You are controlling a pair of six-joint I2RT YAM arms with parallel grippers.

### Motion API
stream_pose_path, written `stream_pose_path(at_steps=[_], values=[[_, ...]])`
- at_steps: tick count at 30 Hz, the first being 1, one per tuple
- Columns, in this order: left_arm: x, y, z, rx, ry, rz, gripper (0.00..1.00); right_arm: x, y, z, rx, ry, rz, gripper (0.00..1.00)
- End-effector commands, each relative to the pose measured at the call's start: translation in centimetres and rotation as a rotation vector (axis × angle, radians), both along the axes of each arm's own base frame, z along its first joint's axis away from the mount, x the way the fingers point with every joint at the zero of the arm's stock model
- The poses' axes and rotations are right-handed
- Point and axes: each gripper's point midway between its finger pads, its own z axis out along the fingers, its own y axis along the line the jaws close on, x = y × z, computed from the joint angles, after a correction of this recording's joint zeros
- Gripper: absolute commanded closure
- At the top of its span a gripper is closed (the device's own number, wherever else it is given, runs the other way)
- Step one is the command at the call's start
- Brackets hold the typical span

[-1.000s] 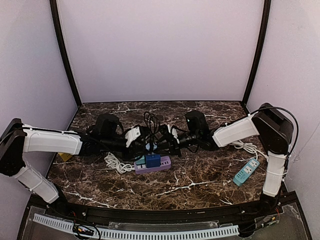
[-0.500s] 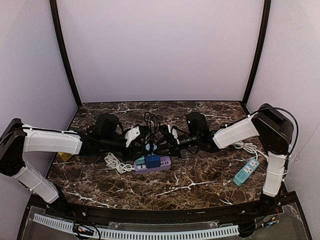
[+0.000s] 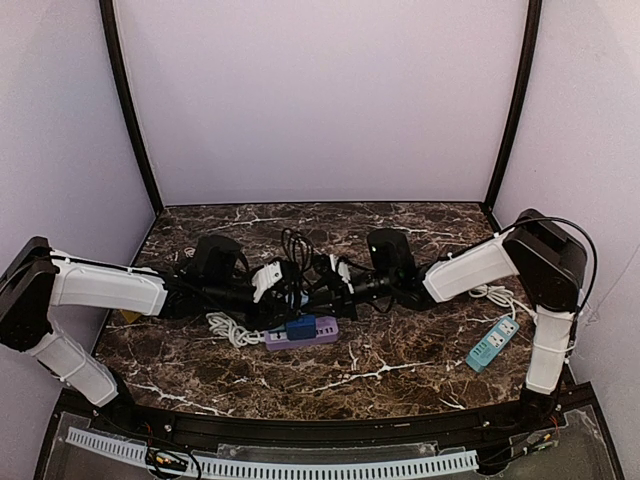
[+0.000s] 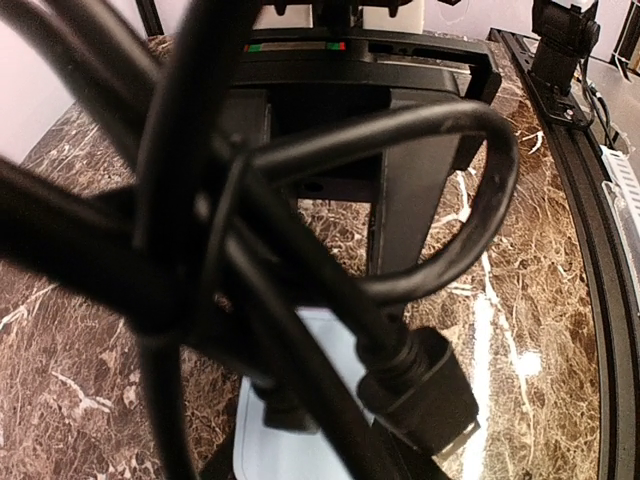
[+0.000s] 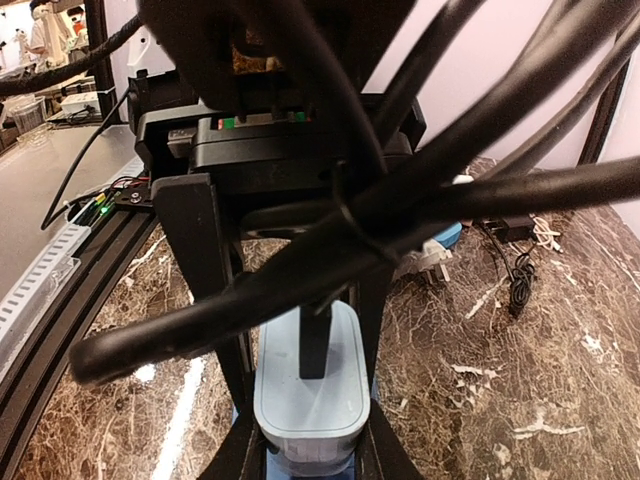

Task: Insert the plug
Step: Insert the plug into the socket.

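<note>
Looking down from above, we see both arms reaching inward over the marbled worktop (image 3: 400,365) and meeting just above a purple power strip (image 3: 325,331) near the middle. The blue plug (image 3: 300,325) sits on top of that strip, toward its left half and touching it. Whether its pins are fully home we cannot tell. From the right wrist we find the right pincer (image 5: 305,430) closed narrowly on the plug, one black finger pressed to each side of its body, which looks pale in that view. A black cord (image 5: 315,340) rises from its top. The left pincer (image 3: 283,298) hangs just beside the plug on the other side. A tangle of black cable (image 4: 200,200) fills its wrist view, so we cannot tell whether its partly open jaws grip anything. A coiled white cord (image 3: 228,328) lies just left of the strip. A teal power strip (image 3: 493,343) lies well apart, at the right edge beneath the right arm.
</note>
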Motion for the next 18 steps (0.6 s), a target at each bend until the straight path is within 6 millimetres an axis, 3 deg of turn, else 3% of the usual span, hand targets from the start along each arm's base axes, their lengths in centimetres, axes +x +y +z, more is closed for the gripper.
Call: stream_pose_path(at_steps=[1,6,11,14,18], values=[[-1.7,-0.5,0.8,-0.043,0.015,-0.061,0.66,-2.3,-2.4,-8.2,-0.252,0.196,-0.049,1.00],[-2.4,-0.1,1.7,-0.048,0.010,-0.095,0.74,-2.5,-2.7,-8.4,-0.254,0.203,-0.057,1.00],[-2.7,-0.1,1.5,-0.053,0.023,-0.114,0.97,-2.3,-2.6,-8.2,-0.256,0.197,-0.059,1.00],[-2.5,-0.1,1.1,-0.050,0.005,-0.115,0.99,-2.1,-2.5,-7.9,-0.255,0.189,-0.066,1.00],[-1.9,0.4,-0.8,0.007,-0.044,-0.112,0.99,-1.5,-2.6,-8.6,-0.285,0.185,-0.103,1.00]])
